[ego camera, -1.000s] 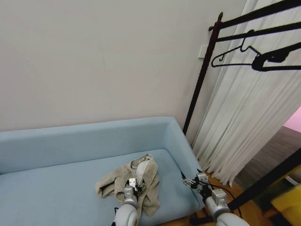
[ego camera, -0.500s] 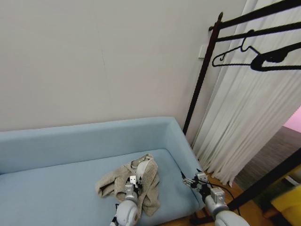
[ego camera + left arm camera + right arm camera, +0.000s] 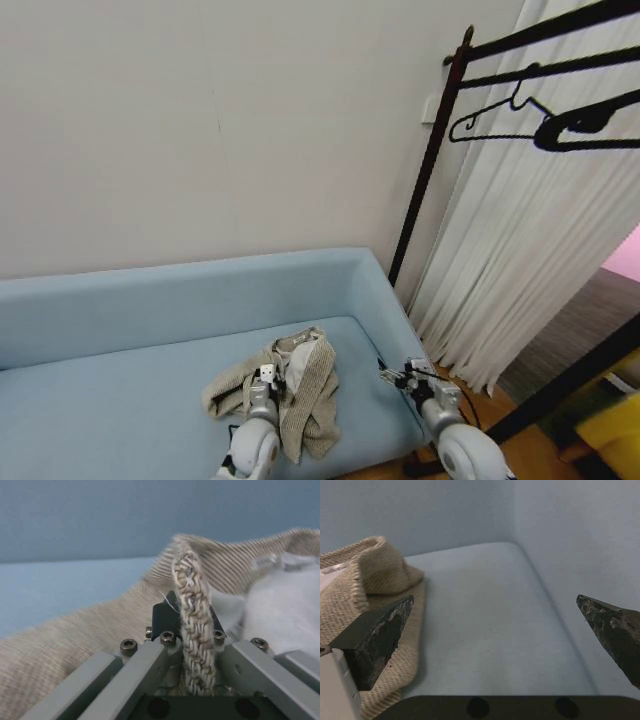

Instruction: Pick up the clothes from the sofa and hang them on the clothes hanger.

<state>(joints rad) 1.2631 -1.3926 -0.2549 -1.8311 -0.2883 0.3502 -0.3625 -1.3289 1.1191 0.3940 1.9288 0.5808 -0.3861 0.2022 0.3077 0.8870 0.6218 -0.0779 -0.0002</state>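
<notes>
The beige knit garment (image 3: 300,385) lies in a loose heap on the seat of the light blue sofa (image 3: 130,320), toward the sofa's right end (in the head view this is about 6 o'clock in the picture). The left gripper (image 3: 265,377) is on the heap, near its middle. In the left wrist view the left gripper (image 3: 192,630) is closed tight on a thick ribbed edge of the garment (image 3: 85,635), and this edge stands up between the two fingers.

The right gripper (image 3: 404,377) is at 3 o'clock from the garment, apart from it, near the front right corner of the seat by the armrest. In the right wrist view its dark fingers (image 3: 375,635) are spread wide, with bare sofa seat (image 3: 485,625) between them; it holds nothing. The garment (image 3: 365,580) lies just beside one finger, and I cannot tell whether it touches it.

The black clothes rack (image 3: 430,150) stands past the sofa's right end, at about 2 o'clock from the garment. Two black hangers (image 3: 500,115) hang on its bar, in front of a white curtain (image 3: 520,260).
</notes>
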